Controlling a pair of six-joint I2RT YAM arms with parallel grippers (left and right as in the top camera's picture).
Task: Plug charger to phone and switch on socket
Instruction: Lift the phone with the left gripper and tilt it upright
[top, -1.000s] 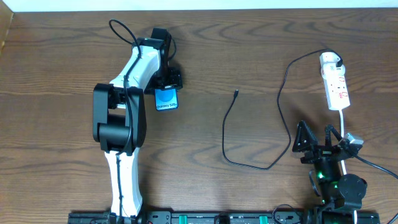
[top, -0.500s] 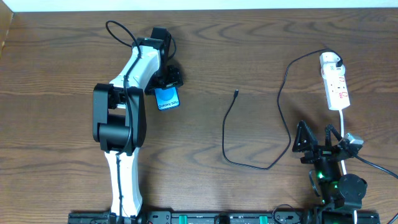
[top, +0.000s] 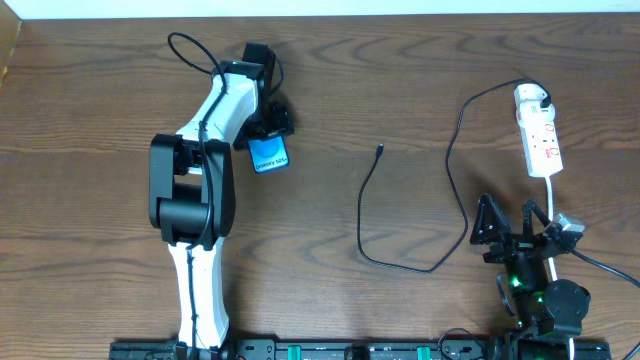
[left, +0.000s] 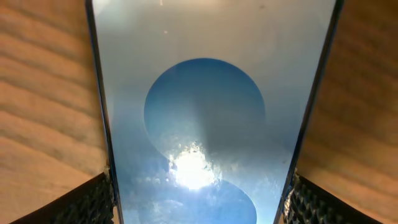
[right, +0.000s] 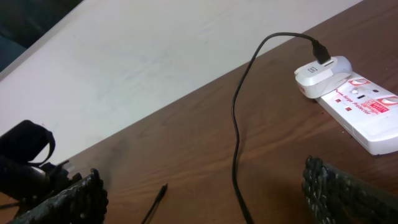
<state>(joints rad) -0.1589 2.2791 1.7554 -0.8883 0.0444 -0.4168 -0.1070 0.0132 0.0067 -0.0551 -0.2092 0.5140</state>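
The phone (top: 268, 155), blue-screened, lies on the table at upper left, gripped at its top end by my left gripper (top: 266, 128). In the left wrist view the phone (left: 205, 112) fills the frame between both fingers. The charger, a thin black cable (top: 365, 235), loops across the table centre with its connector tip (top: 380, 151) free. Its white plug (top: 530, 96) sits in the socket (top: 541, 140), a white power strip at far right. My right gripper (top: 515, 232) is open and empty below the strip. The right wrist view shows the socket (right: 367, 109), cable (right: 236, 149) and tip (right: 158, 196).
The white cord (top: 600, 262) of the strip runs down to the bottom edge past my right arm's base. The pale wall (right: 155, 56) borders the table's far edge.
The left gripper has turned and shifted the phone slightly up and to the right; its lower end swung right. The right arm and cable have not moved.
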